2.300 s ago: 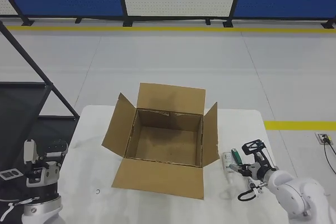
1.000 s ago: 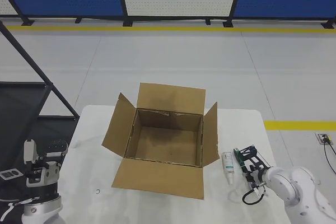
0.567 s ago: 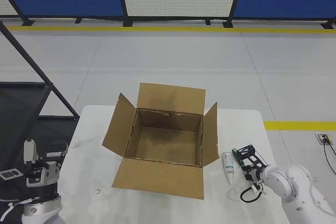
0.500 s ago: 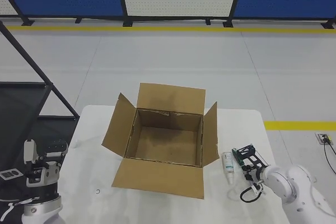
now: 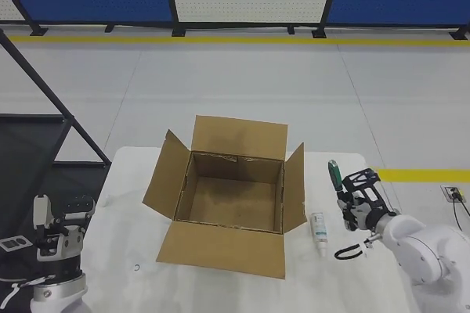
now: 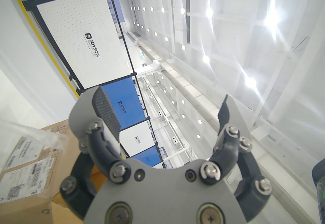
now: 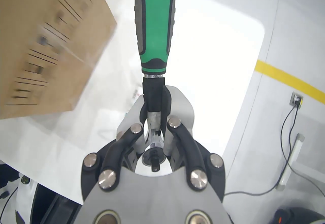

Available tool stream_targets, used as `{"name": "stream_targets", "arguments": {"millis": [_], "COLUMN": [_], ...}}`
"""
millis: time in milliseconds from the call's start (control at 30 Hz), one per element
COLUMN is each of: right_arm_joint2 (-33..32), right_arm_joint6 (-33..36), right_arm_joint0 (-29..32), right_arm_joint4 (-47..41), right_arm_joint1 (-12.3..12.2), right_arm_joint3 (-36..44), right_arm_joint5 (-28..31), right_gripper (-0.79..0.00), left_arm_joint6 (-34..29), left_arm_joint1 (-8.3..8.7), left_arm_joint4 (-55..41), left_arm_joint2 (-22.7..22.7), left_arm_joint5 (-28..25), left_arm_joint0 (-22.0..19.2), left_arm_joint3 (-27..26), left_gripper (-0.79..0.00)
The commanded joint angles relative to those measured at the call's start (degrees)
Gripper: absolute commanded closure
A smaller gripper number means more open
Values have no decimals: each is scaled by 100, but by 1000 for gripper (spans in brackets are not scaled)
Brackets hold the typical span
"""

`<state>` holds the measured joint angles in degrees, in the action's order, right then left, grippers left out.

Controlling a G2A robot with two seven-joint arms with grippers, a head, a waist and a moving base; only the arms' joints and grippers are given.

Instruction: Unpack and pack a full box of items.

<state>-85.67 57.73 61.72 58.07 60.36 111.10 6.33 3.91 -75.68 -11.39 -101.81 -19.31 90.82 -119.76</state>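
An open cardboard box point(image 5: 223, 249) stands mid-table with its flaps spread and its inside bare. A white tube point(image 5: 319, 232) lies on the table just right of the box. My right gripper point(image 5: 351, 188) hangs above the table right of the box, shut on the metal neck of a green-handled ratchet wrench point(image 5: 334, 174). In the right wrist view the green handle point(image 7: 155, 11) sticks out past the gripper point(image 7: 154, 105), with the box's side point(image 7: 43, 39) nearby. My left gripper point(image 5: 61, 210) is at the table's near left corner, pointing upward and open point(image 6: 167, 113), holding nothing.
The white table point(image 5: 133, 235) ends close behind the box and just right of the right arm. A black metal frame point(image 5: 31, 117) stands off its left side. A clear plastic bag with labels point(image 6: 25, 148) lies over cardboard beside the left gripper.
The right gripper was down on the table beside the tube, closed on the green-handled wrench, and has lifted it up and away from the table. The left arm stayed still.
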Motion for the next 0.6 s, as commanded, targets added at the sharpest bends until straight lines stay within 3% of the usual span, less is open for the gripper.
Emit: {"name": "stream_targets", "arguments": {"millis": [0, 267, 567], "right_arm_joint2": [23, 678, 822], "right_arm_joint6": [-77, -142, -81], "right_arm_joint0": [33, -100, -156], "right_arm_joint4": [57, 337, 420], "right_arm_joint1": [5, 42, 50], "right_arm_joint3": [711, 2191, 2264], "right_arm_joint5": [-128, -165, -188], "right_gripper": [0, 0, 0], "left_arm_joint6": [0, 0, 0], "left_arm_joint1": [0, 0, 0], "left_arm_joint4": [0, 0, 0], "left_arm_joint2": [0, 0, 0], "left_arm_joint5": [0, 0, 0], "left_arm_joint0": [0, 0, 0], "left_arm_joint3": [0, 0, 0], "left_gripper": [-785, -785, -785]}}
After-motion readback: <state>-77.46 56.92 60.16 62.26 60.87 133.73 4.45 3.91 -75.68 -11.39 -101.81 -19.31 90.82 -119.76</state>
